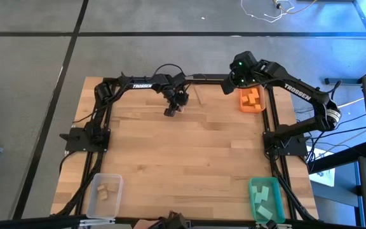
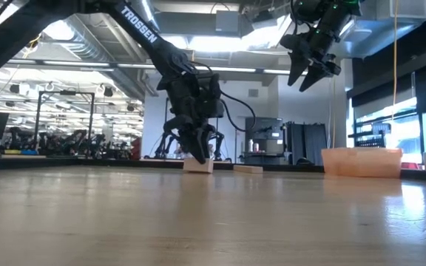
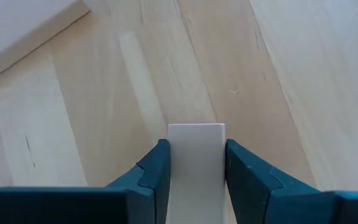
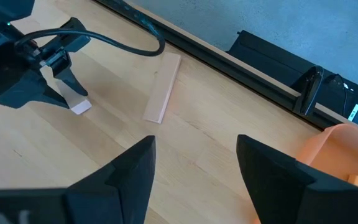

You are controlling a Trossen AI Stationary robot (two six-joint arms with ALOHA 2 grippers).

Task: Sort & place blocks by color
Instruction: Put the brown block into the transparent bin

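A pale wood block lies flat on the table near its far edge, and it also shows in the low view and the high view. My left gripper reaches down onto it, with one finger on each side. A second, longer pale wood block lies flat on the table a little to the right. My right gripper hangs open and empty, high above the table, next to the orange bin. My left gripper pinches the pale wood block between its two fingers, one on each long side. The fingers come from above, pointing down, and lie along the block. The block's underside rests on the table.
The orange bin at the far right holds orange blocks. A clear bin with wood blocks sits at the near left, and a green bin with teal blocks at the near right. Dark frame rails run along the table's sides.
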